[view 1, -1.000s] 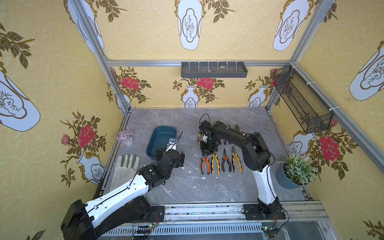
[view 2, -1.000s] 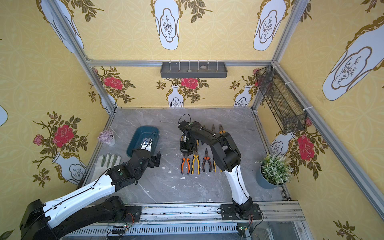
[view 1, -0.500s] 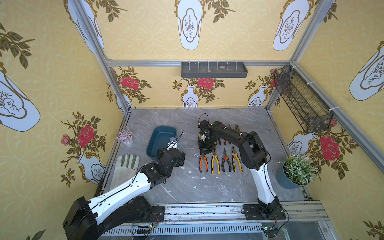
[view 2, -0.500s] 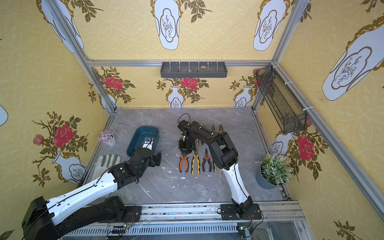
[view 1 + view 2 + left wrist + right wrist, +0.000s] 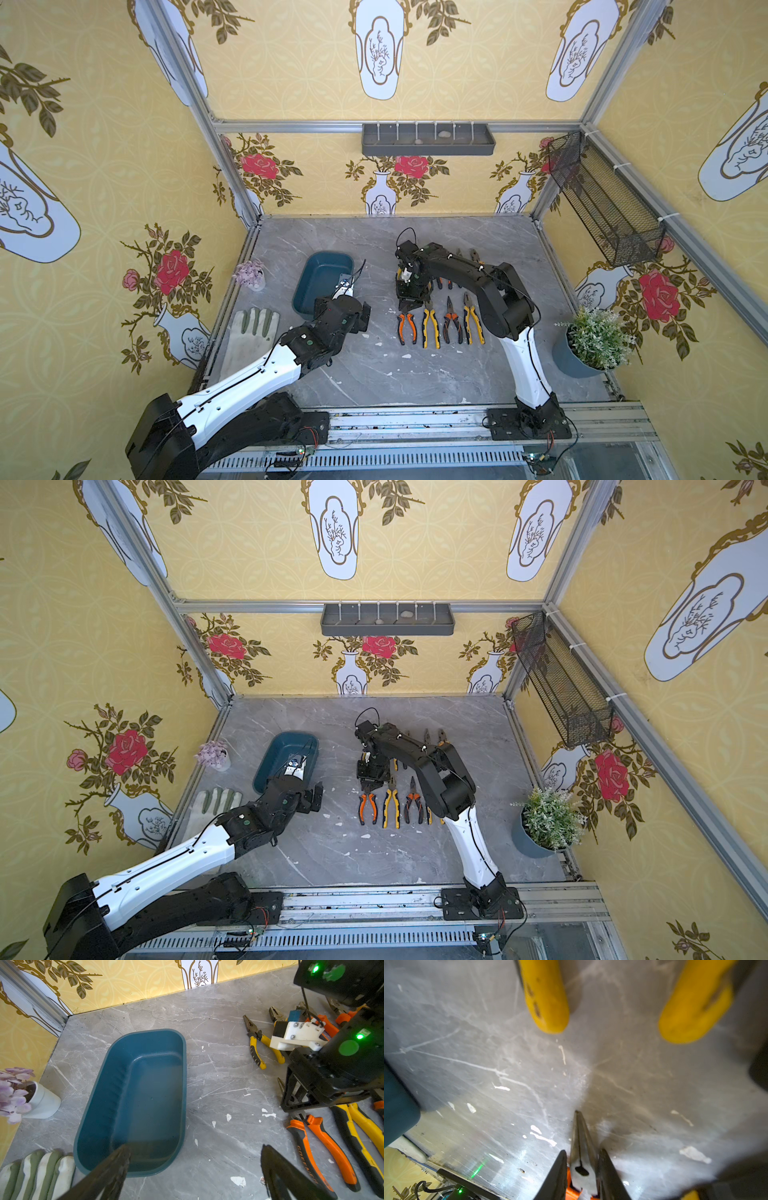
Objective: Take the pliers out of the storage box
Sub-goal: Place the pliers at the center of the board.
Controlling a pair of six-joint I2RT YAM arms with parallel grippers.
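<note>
The left gripper [image 5: 194, 1148] stands fully spread, holding nothing; the storage box [image 5: 99, 1088] lies just ahead of one fingertip. The right gripper [image 5: 581, 1151] is narrowly parted, straddling the nose of the orange-handled pliers [image 5: 580, 1136]; whether it grips cannot be told. Other pliers [image 5: 431, 328] lie on the table [image 5: 374, 374] beside these jaws.

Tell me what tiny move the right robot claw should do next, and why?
Probably close a little more and stay low. The right gripper straddles the grey nose of the orange-handled pliers, which already lie on the grey marble table, and the dark teal plastic storage box looks empty.
</note>
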